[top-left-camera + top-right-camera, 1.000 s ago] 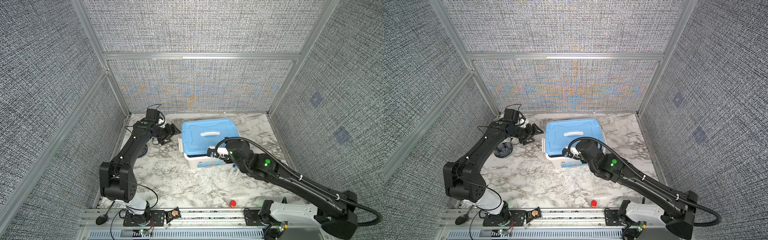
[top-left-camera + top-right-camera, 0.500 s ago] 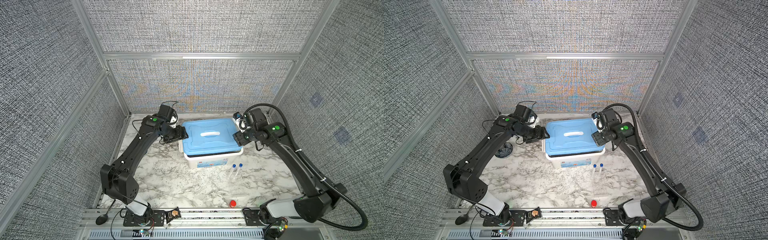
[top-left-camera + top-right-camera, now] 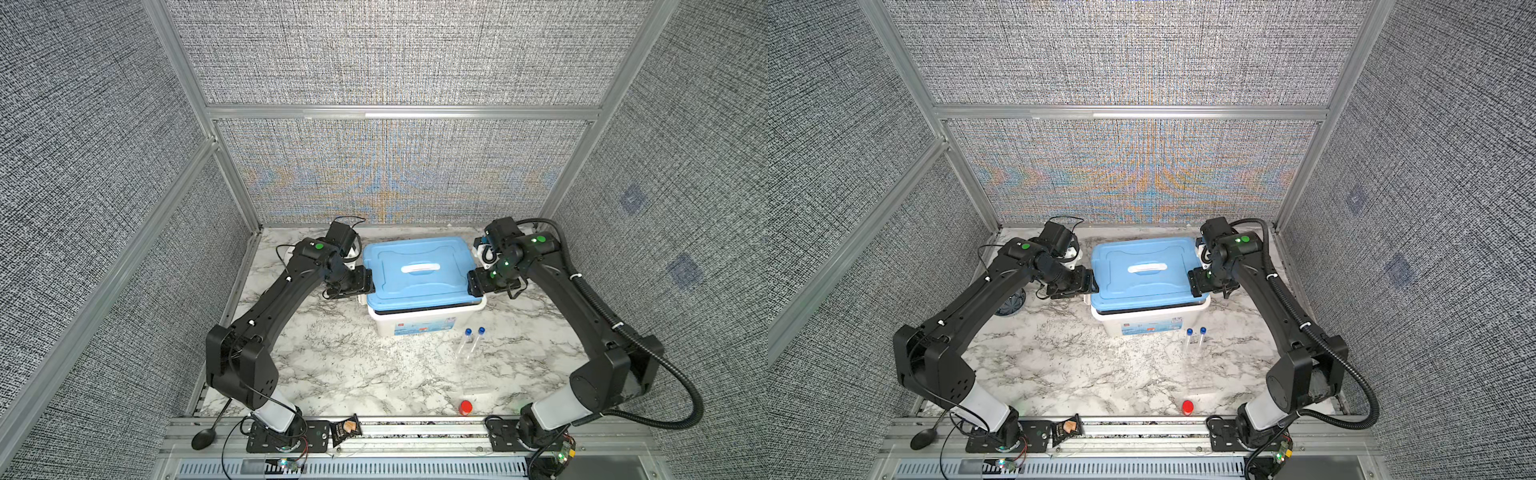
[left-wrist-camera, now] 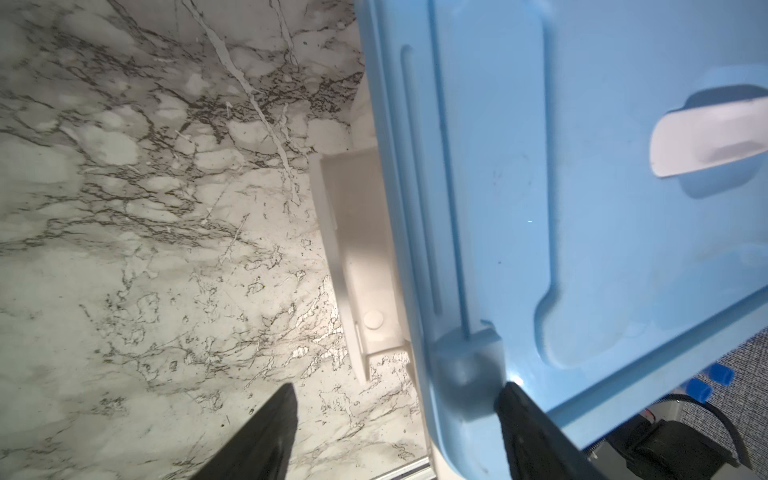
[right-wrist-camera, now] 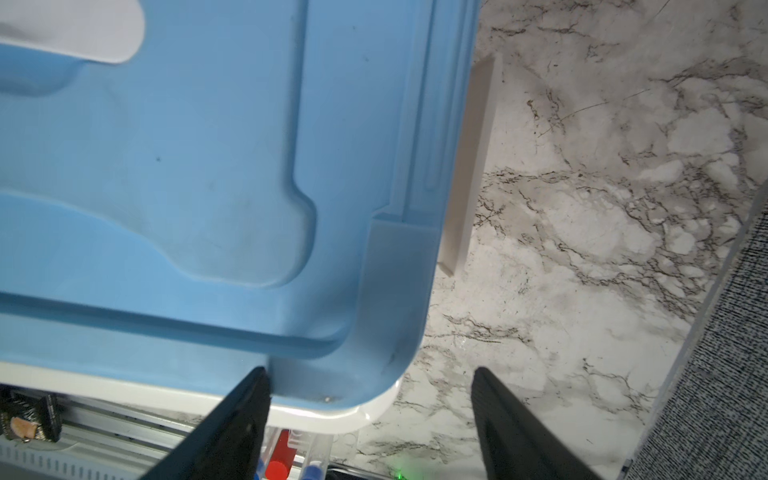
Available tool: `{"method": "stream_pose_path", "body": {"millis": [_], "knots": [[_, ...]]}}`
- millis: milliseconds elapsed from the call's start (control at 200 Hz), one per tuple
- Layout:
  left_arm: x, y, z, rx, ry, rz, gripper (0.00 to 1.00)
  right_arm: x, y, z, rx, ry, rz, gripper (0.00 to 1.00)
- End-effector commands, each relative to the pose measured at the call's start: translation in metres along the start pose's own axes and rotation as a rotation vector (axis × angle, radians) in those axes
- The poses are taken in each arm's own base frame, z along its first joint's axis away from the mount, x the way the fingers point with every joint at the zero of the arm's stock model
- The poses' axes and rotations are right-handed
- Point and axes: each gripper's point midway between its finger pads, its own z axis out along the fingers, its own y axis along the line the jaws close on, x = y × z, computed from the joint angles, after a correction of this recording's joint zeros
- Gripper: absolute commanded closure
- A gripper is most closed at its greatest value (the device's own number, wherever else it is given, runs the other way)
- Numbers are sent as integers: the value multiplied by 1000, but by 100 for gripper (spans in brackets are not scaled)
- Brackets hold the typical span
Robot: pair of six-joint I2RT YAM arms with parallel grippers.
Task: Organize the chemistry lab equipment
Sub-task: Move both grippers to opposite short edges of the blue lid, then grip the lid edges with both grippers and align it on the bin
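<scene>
Two slim clear blue-capped tubes [image 3: 473, 343] [image 3: 1195, 338] lie side by side on the marble just in front of the white storage box [image 3: 415, 324] [image 3: 1142, 322]. The box carries a blue lid [image 3: 415, 286] [image 3: 1142, 286] with a white handle. My left gripper [image 3: 365, 283] [image 3: 1090, 283] [image 4: 395, 386] is open at the lid's front left corner, one finger over the lid [image 4: 582, 208], the other over the marble. My right gripper [image 3: 473, 286] [image 3: 1192, 284] [image 5: 369, 370] is open at the front right corner of the lid [image 5: 208, 187], straddling it the same way. Neither holds anything.
A red-capped item [image 3: 465, 407] [image 3: 1187, 407] and a small clear piece [image 3: 478, 388] lie near the front edge. On the front rail are a black snack packet [image 3: 345, 430] and a black spoon [image 3: 203, 438]. A dark round object [image 3: 1011, 303] sits under the left arm.
The right arm swung from in front of the box, by the tubes, round to the lid's right side. Both grippers then slid forward to the lid's front corners.
</scene>
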Motion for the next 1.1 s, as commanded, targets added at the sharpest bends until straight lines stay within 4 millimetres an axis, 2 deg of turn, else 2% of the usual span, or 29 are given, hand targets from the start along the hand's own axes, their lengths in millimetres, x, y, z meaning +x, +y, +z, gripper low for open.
{"method": "stream_pose_path", "body": {"millis": [0,180,295,440,565,715,835,970,1095], "knots": [[1,1,4,-10,4,-2,23,10,-5,4,28,42,2,21],[5,6,9,-40,45,-9,23,11,-8,4,43,64,7,22],[5,2,10,-23,40,-4,23,9,-10,0,52,47,8,23],[6,-1,9,-15,42,-2,23,-4,-5,-2,-23,4,46,23],[9,-2,16,-16,61,3,24,-16,-15,6,8,-20,80,22],[19,-2,12,-13,74,-18,25,-7,-10,17,-18,49,57,23],[27,-4,13,21,77,-37,26,3,-9,15,-19,67,17,22],[36,5,15,-20,111,-41,26,10,-14,8,7,75,20,23],[37,7,16,-22,100,-29,26,16,-11,10,3,91,17,24]]}}
